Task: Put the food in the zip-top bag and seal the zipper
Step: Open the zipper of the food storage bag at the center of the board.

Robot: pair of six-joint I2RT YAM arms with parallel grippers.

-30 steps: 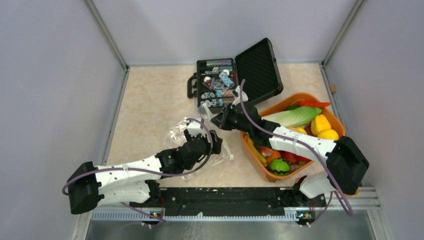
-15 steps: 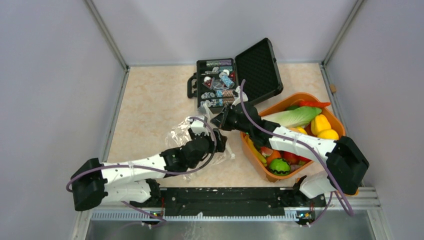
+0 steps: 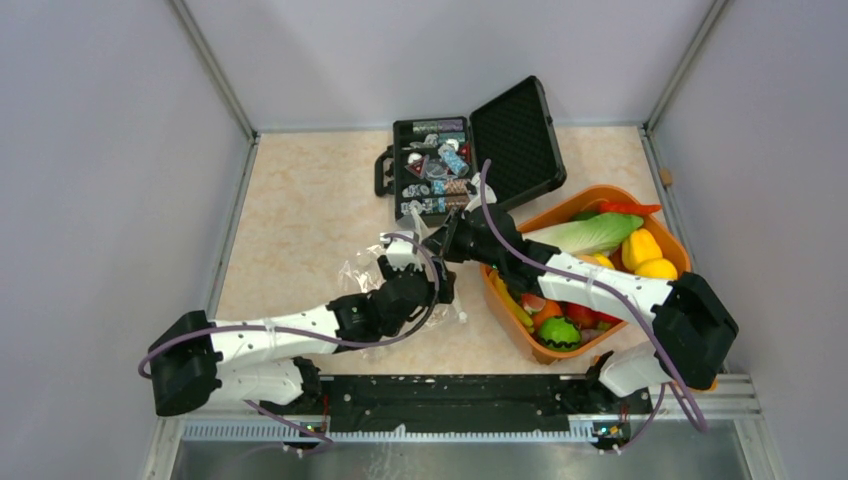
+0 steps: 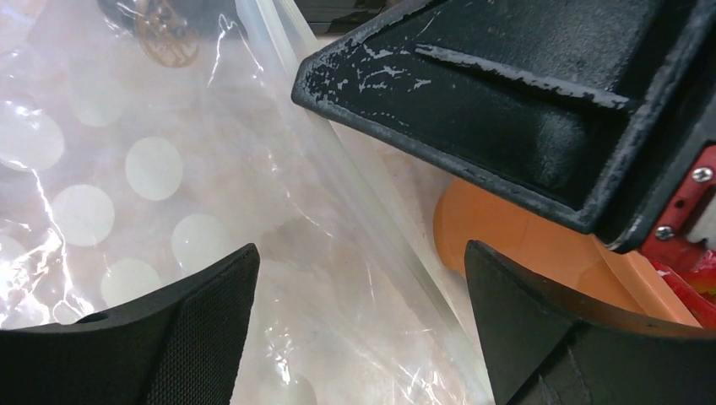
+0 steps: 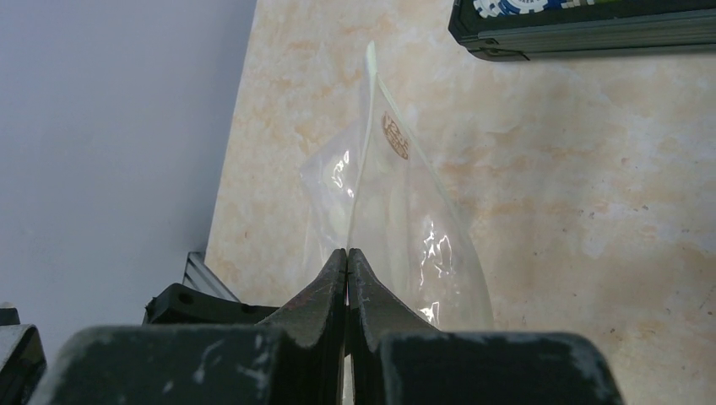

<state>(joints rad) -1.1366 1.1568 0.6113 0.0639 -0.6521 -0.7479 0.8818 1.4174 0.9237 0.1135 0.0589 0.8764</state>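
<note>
- The left gripper (image 3: 415,275) is seen in the middle of the table (image 3: 300,190), low over the bag. Its fingers are spread wide, and nothing is held between them.
- The zip-top bag (image 3: 360,270) is found just left of the middle, partly under the left arm. No food can be seen inside it.
- The zipper (image 5: 361,143) is lifted up at one end. It is pinched by the right gripper (image 3: 432,240), whose fingers are pressed tight together on it.
- The bag could be pulled out of that pinch if it is tugged too hard, because the plastic is thin and slippery.
- The bag's mouth could be missed by the open left fingers. Both layers might be grabbed at once, and then the mouth would be kept closed.
- The two grippers are very close together, so they could be bumped into each other.
- The black case (image 3: 470,160) is left open at the far side, with poker chips (image 3: 435,170) in it. It could be knocked by the right arm.
- The food (image 3: 640,248) is piled in the orange tub (image 3: 590,192) on the right. None of it has been moved yet, and the right arm is stretched across the tub's left side.
</note>
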